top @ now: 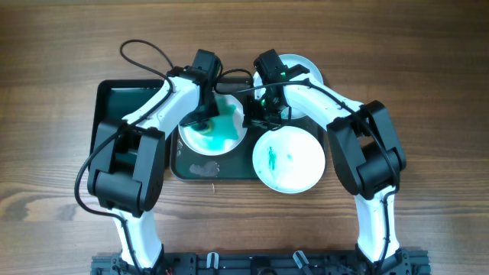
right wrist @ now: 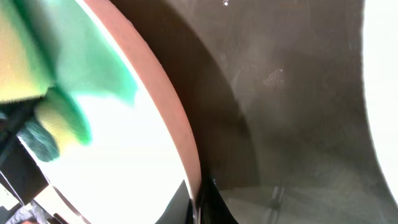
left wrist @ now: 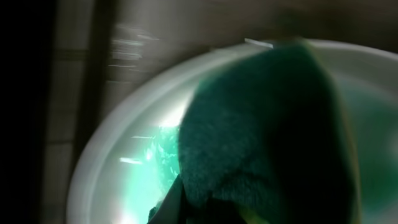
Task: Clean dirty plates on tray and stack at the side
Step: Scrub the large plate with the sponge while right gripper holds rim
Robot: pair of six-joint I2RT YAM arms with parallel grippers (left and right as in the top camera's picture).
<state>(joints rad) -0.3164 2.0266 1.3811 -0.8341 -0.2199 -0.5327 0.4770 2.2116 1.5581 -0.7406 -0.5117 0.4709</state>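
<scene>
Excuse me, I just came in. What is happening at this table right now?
The robot is cleaning plates. The left gripper presses a green sponge onto a smeared plate lying on the dark tray. The right gripper sits at that plate's right edge, apparently steadying it, though its grip cannot be seen. A second plate with a few small teal marks lies at the tray's right end. A third plate is farther back, partly hidden by the right arm.

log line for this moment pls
left claw: sponge on smeared plate | right claw: at same plate's rim | spotted plate: front right, untouched
</scene>
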